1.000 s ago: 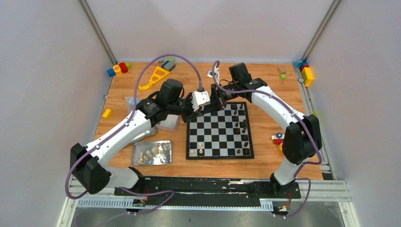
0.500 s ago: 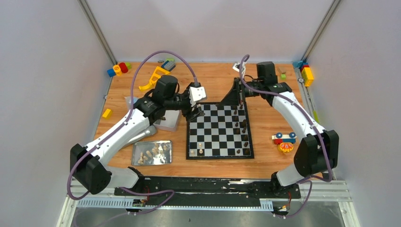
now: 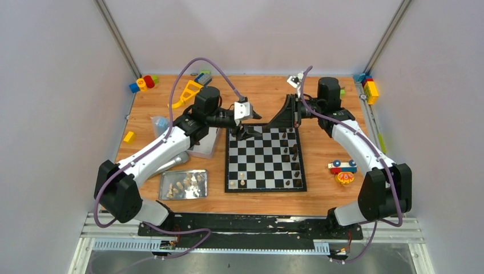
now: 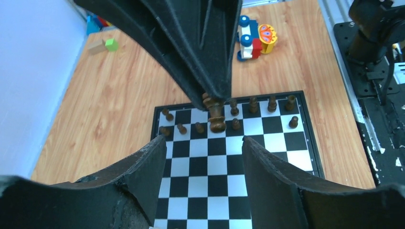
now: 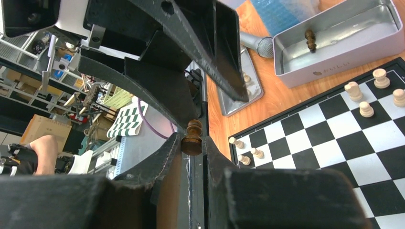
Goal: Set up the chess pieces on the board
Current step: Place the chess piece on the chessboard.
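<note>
The checkered board [image 3: 257, 171] lies mid-table. Dark brown pieces stand on its right side [image 3: 294, 152] and cream pieces near its front left corner [image 3: 242, 180]. My right gripper [image 3: 292, 121] hangs over the board's far edge, shut on a dark brown piece [image 5: 193, 138]. That piece also shows in the left wrist view [image 4: 216, 114], held just above the dark rows. My left gripper [image 3: 251, 132] is open and empty over the board's far left corner, with bare squares between its fingers [image 4: 204, 143]. Cream pieces [image 5: 379, 76] show in the right wrist view.
A metal tray [image 3: 165, 178] with cream pieces sits front left. A silver tin [image 3: 202, 149] left of the board holds one dark piece [image 5: 310, 40]. Toy blocks [image 3: 144, 83], a yellow toy [image 3: 185, 94] and a toy car [image 3: 341, 167] lie around the edges.
My right gripper has moved right, away from the left gripper, along the board's far edge, and its arm has swung outward. My left gripper has shifted slightly toward the far edge.
</note>
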